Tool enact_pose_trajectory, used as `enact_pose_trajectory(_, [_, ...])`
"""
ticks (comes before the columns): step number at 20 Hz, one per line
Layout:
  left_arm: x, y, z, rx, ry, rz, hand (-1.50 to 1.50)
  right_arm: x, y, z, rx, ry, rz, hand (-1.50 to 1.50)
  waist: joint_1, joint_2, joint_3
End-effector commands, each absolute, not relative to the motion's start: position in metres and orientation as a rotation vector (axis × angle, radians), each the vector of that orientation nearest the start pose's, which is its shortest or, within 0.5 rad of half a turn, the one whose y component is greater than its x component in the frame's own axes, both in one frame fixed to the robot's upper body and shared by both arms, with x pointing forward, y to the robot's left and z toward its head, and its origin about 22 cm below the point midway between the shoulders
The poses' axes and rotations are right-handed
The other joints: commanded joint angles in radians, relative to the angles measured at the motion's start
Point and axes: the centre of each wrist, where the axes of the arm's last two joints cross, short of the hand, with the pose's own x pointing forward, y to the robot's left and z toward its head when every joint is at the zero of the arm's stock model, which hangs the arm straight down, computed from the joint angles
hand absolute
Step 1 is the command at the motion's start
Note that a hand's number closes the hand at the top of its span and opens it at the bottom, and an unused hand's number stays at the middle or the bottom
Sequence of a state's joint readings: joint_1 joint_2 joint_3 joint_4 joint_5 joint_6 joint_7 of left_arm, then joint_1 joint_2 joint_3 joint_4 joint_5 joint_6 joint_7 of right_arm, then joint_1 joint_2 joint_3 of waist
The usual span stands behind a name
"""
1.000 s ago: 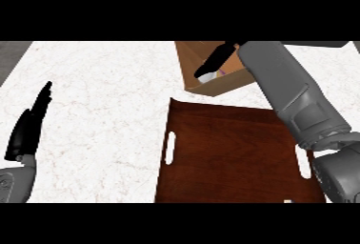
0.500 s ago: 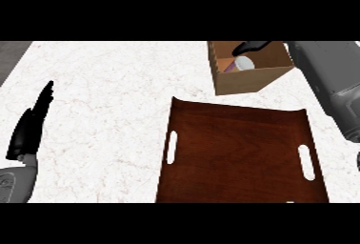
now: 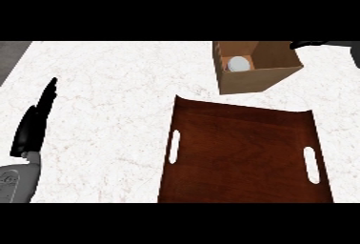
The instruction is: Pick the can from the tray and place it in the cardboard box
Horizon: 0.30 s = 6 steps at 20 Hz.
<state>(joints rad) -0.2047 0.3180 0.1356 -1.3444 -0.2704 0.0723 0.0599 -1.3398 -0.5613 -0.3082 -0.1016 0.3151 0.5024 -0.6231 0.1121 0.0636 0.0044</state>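
Now: can [image 3: 238, 64] sits inside the cardboard box [image 3: 260, 78], against its left inner wall, pale top facing up. Box is open-topped, standing on the white marbled counter [image 3: 112, 95] just past the far edge of the tray [image 3: 243, 152]; near corner of the box and the tray's far rim almost touch.

Tray is dark brown wood with a slot handle on each side, nothing on the part in view.

Right hand [image 3: 309, 44]: only a black tip shows at the top right edge, beyond the box's far right corner and apart from it. Can't tell whether its fingers are apart or together. It holds nothing that I can see.

Left hand [image 3: 34, 126]: resting at the left edge over the counter, fingers straight and together, pointing away, well apart from tray and box.

Versus half a second ago: right hand was over the box opening right by the can, forearm filling the upper right; now arm is almost fully out of view. Can stays in the box. Left hand unchanged.
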Motion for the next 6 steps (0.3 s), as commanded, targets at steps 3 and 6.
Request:
enact_pose_trajectory(3, [0.293,0.326,0.034,0.583,-1.473,-0.294,0.00,0.452,-0.375,0.233,0.085,-1.943,0.644,-1.50,0.021,0.011,0.003])
enact_pose_trajectory(6, [0.299,0.322,0.038,0.578,-1.493,-0.289,0.00,0.448,-0.383,0.235,0.070,-1.905,0.726,-1.50,0.017,0.017,0.004])
